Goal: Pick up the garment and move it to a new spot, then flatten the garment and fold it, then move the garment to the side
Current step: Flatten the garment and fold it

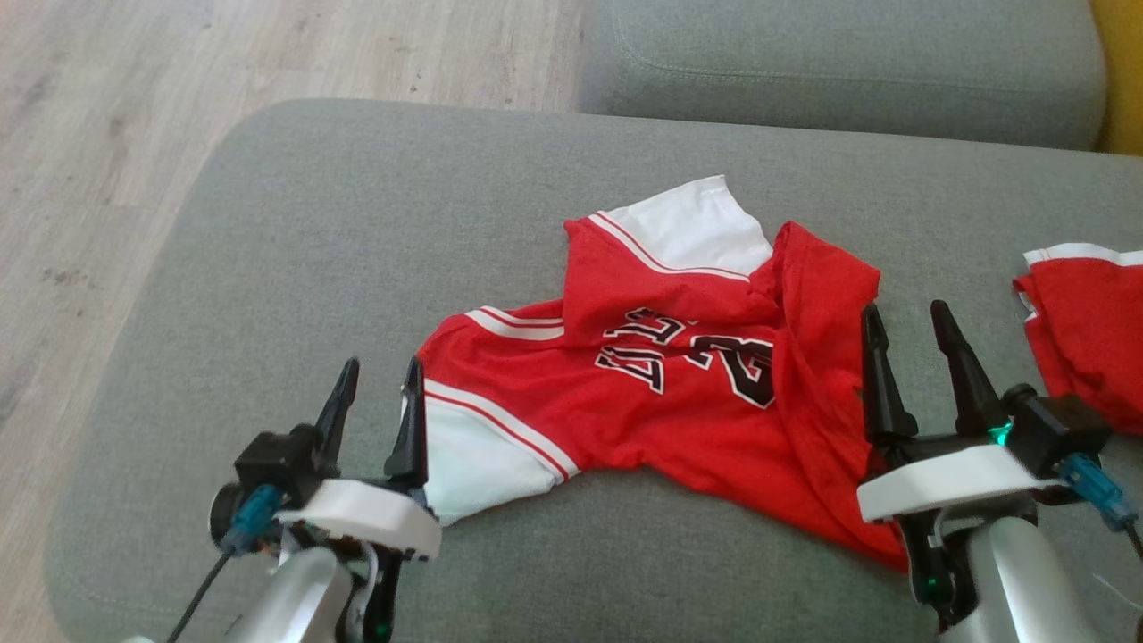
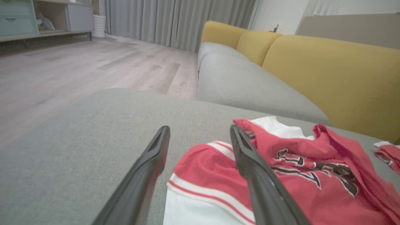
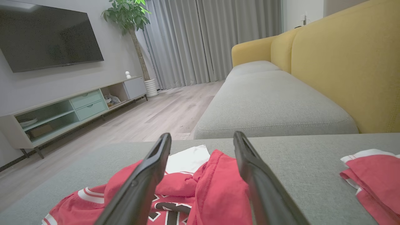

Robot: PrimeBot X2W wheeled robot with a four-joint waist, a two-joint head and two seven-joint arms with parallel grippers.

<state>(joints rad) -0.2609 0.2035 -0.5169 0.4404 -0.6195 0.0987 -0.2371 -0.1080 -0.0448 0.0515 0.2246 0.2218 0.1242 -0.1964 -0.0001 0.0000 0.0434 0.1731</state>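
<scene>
Head view: the jersey (image 1: 679, 375) lies bunched on the grey cushion (image 1: 312, 268), a bit toward 3 o'clock of centre. It's not flat: the 3 o'clock side is folded over the number and 1 white sleeve (image 1: 692, 223) sticks out at 12 o'clock.

My left gripper (image 1: 382, 363) is at 7 o'clock, fingers spread & empty, just beside the other white sleeve (image 1: 473, 455). My right gripper (image 1: 905, 306) is at 4 o'clock, also spread & empty, over the jersey's folded edge. A 2nd red garment (image 1: 1085, 330) sits apart at 3 o'clock.

My read: the jersey is set down at its spot and flattening is the step in hand, w/ folding not begun. Next I'd need both grippers to pinch opposite edges, approx 7 & 3 o'clock of the cloth, and pull apart to open that fold w/o dragging the 2nd garment.
</scene>
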